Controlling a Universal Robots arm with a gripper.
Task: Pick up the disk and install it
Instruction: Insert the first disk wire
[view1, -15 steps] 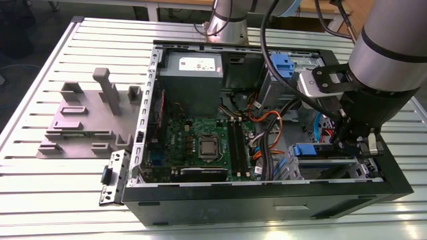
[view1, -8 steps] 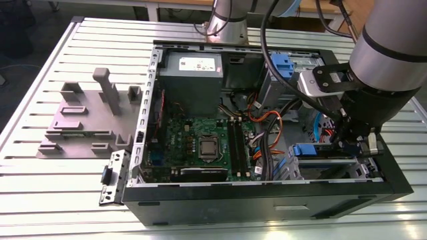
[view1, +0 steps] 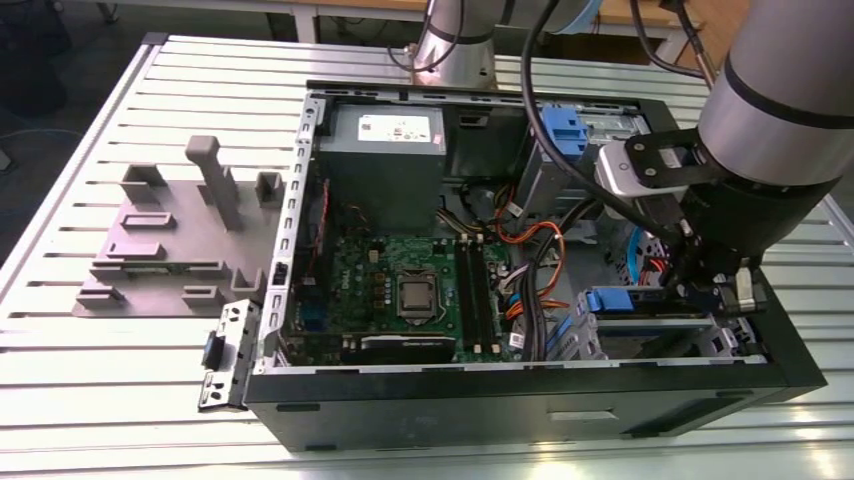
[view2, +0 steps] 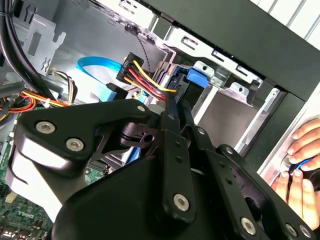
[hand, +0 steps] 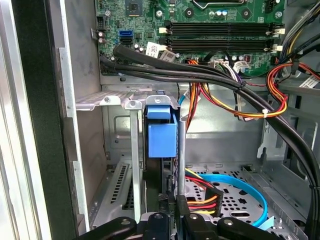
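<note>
On the exterior view's left, a grey holder (view1: 167, 235) with slots and posts sits on the white ribbed worktop (view1: 80, 400). Next to it lies the big open computer case (view1: 534, 400). Inside the case, a grey power box (view1: 384, 160) sits at the far end, and a green board (view1: 394, 290) lies flat on the bottom. Orange, yellow and black wires (view1: 514, 235) run across the middle. Toward the exterior view's right, the robot arm (view1: 774, 110) reaches down into the case by a metal cage (view1: 654, 335).

In both wrist views, the hand (hand: 167, 212) is nearly shut at the near end of the disk (hand: 162, 137), which stands on its thin edge with its blue end piece pointing away from the hand. The disk is partly inside the metal cage, beside a silver wall. A person's fingers (view2: 305, 145) rest outside the case in the second wrist view.
</note>
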